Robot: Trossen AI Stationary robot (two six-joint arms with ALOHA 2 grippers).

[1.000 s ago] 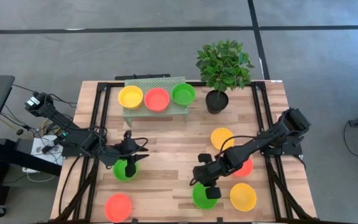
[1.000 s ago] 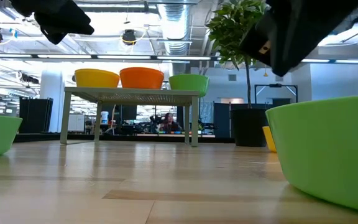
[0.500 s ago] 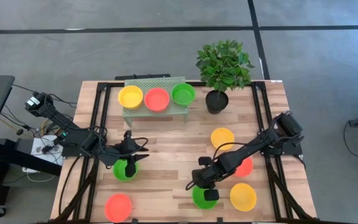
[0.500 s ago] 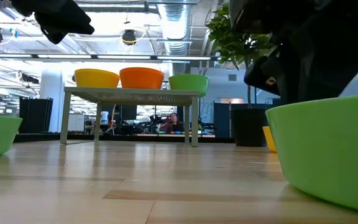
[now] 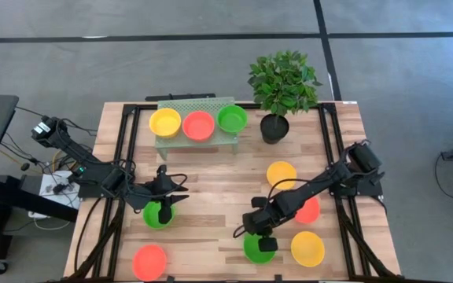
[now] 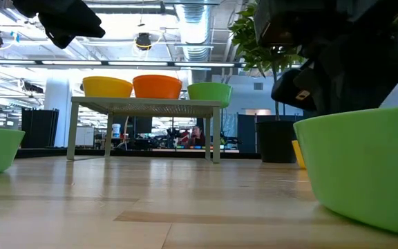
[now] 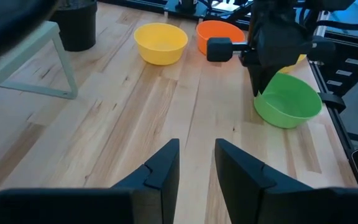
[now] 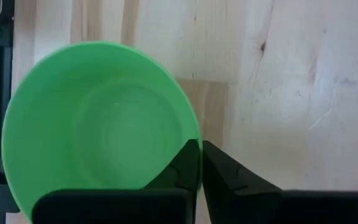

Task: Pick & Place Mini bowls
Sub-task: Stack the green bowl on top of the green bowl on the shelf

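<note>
Right gripper (image 8: 201, 163), its dark angular fingers pinched on the thin rim of a glossy round green bowl (image 8: 98, 124), sits low and right of centre in the high view on the pale planked wooden table (image 5: 211, 196). Left gripper (image 7: 196, 163) hovers at lower left with fingers apart, above another green bowl (image 5: 157, 215). Three smooth bowls, yellow, red and green, rest on the perforated pale green rack (image 5: 187, 104) at upper centre.

Nothing here can be read: I see no words, labels, brand names or numbers on anything on the table.
</note>
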